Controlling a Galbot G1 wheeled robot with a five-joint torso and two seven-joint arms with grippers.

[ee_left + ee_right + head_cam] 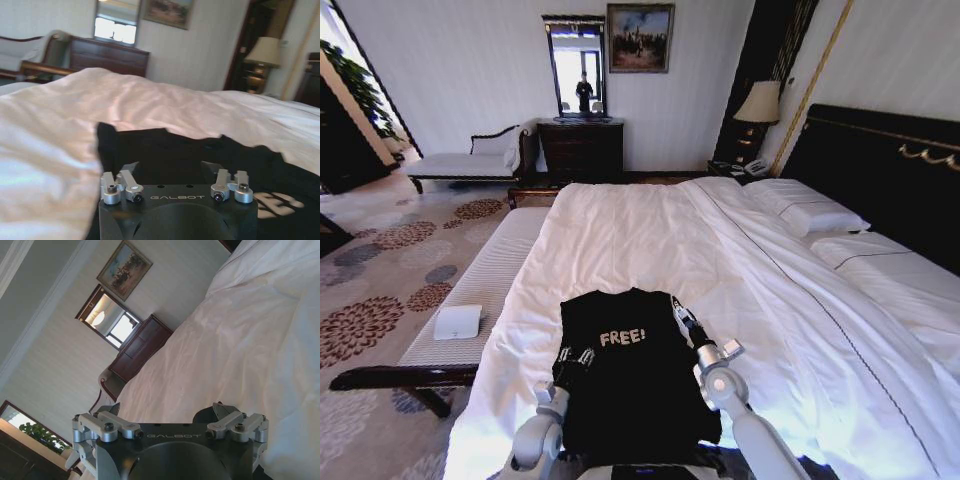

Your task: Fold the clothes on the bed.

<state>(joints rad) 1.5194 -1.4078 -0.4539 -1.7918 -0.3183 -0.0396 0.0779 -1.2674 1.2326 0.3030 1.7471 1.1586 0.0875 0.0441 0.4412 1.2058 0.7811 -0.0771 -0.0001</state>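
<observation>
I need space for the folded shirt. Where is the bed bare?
Bare duvet on the bed lies between the T-shirt and pillows. Crowded: the near edge, with the left gripper and right gripper at the shirt.

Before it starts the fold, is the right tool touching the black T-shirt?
Cannot tell. In the head view the right tool sits at the black T-shirt's right edge, but no view shows contact or a gap.

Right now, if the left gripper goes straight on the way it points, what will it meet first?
Probably the black short-sleeved T-shirt right ahead of the left gripper, then the white duvet fold; depth is unclear.
</observation>
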